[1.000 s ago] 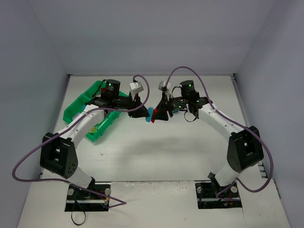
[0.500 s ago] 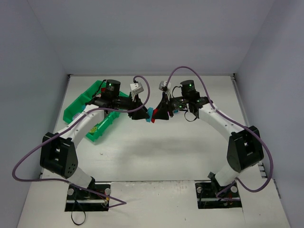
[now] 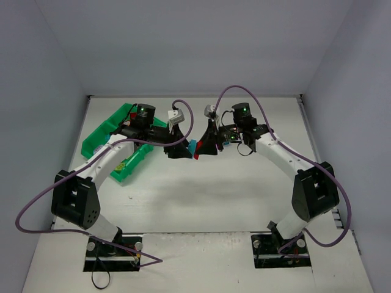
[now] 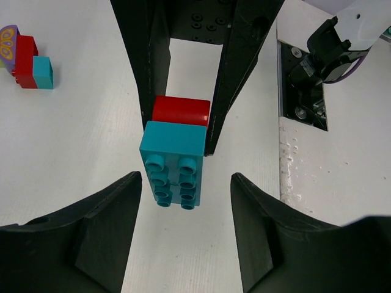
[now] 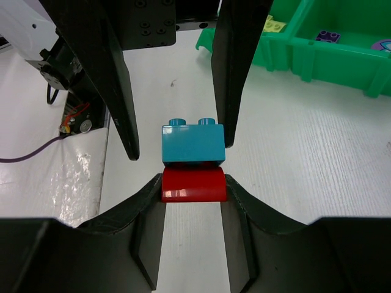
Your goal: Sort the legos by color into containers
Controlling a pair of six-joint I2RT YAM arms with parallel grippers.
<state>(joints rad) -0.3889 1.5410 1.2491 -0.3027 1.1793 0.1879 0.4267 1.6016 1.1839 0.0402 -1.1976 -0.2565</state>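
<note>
A red lego (image 5: 193, 185) is clamped between the jaws of my right gripper (image 5: 193, 183), which is shut on it above the table. A cyan lego (image 5: 193, 144) is stuck to the red one and points toward the left arm. My left gripper (image 4: 186, 180) is open. Its fingers (image 5: 235, 67) flank the cyan lego (image 4: 173, 162) with a gap on each side. In the top view the two grippers meet mid-table around the joined pair (image 3: 195, 149). The green tray (image 3: 98, 141) with its containers lies at the far left, under the left arm.
A small cluster of red (image 4: 24, 54), cyan (image 4: 43, 72) and purple legos lies on the table near the right arm. The tray wall (image 5: 305, 52) shows behind, with a purple lego (image 5: 324, 36) and a yellow one (image 5: 272, 25) in separate compartments.
The left gripper has opened and moved slightly toward the front, its fingers still around the cyan lego. The right gripper has shut on the red lego and now holds the joined pair alone.
</note>
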